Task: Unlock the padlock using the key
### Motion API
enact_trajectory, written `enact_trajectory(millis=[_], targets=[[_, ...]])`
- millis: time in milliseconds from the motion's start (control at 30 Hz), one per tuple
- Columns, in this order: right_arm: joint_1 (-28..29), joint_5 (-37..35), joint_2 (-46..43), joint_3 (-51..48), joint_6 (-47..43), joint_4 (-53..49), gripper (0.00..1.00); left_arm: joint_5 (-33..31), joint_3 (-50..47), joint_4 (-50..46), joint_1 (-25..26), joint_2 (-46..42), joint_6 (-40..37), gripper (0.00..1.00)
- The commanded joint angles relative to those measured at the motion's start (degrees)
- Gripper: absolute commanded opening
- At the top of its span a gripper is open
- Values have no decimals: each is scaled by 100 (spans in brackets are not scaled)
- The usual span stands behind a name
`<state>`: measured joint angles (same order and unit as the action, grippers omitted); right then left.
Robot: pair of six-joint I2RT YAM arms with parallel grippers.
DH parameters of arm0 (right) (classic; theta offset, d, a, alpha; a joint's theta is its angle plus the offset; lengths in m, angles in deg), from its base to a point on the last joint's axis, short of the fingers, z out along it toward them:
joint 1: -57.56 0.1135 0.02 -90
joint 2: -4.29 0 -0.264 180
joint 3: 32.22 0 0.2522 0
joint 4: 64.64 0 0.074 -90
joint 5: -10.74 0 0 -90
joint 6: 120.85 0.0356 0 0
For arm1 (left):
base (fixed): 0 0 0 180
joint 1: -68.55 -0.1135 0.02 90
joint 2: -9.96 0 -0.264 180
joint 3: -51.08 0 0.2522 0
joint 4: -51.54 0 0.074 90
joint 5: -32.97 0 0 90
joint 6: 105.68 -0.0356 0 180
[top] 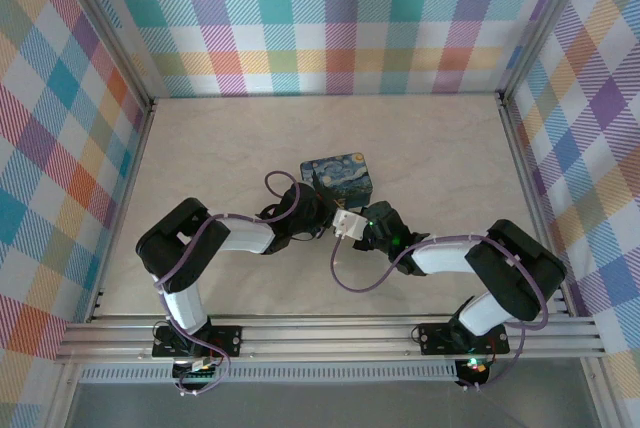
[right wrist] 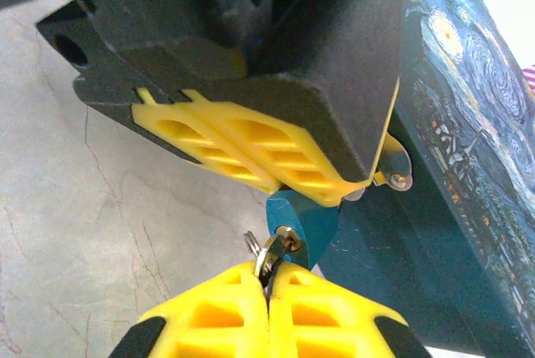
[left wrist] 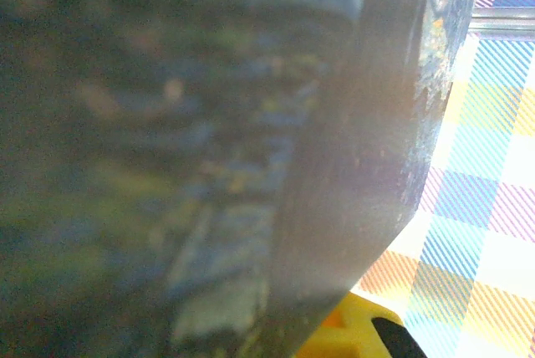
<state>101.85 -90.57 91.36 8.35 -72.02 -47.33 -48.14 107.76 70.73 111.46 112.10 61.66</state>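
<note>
Padlock (right wrist: 305,217) is tiny, rigid and light; left gripper (right wrist: 301,186) pinches its body. Right gripper (right wrist: 269,284) is clamped on the thin, slippery key (right wrist: 269,254), so grip the flat head.

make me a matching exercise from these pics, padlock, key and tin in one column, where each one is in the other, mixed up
Things:
1 padlock
2 key
3 tin

Places:
a on the table, next to the two arms' ends
b pinched in the right gripper
c clamped in the left gripper

Pairs: 1-c, 2-b, 3-a
</note>
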Motion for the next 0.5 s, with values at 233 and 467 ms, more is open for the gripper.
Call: enact_trajectory(millis=[233,467], targets=[[18,208,-286,467,795,-83,0,307,-64,-317,72,-72,106,0],[18,197,-234,601,1864,-176,0,285,-97,-307,72,-126,132,0]])
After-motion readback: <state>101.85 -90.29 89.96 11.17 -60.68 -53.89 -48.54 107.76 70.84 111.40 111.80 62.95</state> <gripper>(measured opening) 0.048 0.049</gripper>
